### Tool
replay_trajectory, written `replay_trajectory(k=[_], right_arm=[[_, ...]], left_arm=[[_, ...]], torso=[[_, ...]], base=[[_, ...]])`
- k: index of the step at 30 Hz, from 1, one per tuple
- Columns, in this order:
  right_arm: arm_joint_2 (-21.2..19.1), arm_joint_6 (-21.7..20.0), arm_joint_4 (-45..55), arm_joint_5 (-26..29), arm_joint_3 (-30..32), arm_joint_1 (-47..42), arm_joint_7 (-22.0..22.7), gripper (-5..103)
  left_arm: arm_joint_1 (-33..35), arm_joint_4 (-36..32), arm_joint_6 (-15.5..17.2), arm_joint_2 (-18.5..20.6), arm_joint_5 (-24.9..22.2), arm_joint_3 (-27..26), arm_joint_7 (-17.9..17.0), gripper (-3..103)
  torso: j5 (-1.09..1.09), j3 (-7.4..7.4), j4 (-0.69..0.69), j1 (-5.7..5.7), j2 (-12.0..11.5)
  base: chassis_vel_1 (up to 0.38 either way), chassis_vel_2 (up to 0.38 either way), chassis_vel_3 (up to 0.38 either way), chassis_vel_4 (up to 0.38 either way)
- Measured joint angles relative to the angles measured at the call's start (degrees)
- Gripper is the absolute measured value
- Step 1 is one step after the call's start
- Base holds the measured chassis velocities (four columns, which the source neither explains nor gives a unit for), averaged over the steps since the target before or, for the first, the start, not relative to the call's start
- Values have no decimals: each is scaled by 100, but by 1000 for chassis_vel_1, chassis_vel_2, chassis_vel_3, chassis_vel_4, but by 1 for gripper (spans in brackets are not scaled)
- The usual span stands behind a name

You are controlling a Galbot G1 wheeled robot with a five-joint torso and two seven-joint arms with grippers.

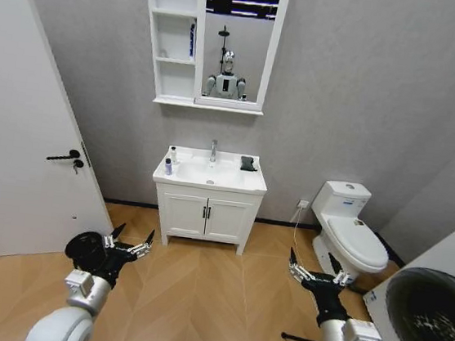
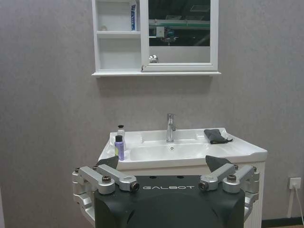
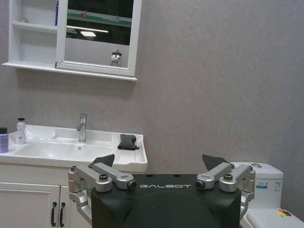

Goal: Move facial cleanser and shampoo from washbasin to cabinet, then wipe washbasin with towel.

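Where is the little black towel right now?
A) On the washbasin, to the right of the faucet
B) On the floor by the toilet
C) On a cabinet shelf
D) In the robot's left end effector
A: the towel lies on the washbasin top to the right of the faucet, at the opposite end from the two bottles, while both end effectors hang open far from it.

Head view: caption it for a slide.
Both open grippers, left and right, face the washbasin from across the floor.

Grey walls (image 1: 369, 80), herringbone wood floor (image 1: 204, 300)
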Motion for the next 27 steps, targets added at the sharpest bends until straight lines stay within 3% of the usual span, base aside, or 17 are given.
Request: replay_trajectory(k=[13,27], right_arm=[[11,113,-35,-53,-2,-76,-74,100],[11,151,-130,-81,-25,-65,-82,100]], left_arm=[[31,-16,-39,-46,94,38,31,100],[21,94,-75,-107,131,66,31,100]], torso=[[-1,1,-2,2,0],[0,2,1,4,-2]], base=[[-161,153,169,-168],[-311,313,326,-312]])
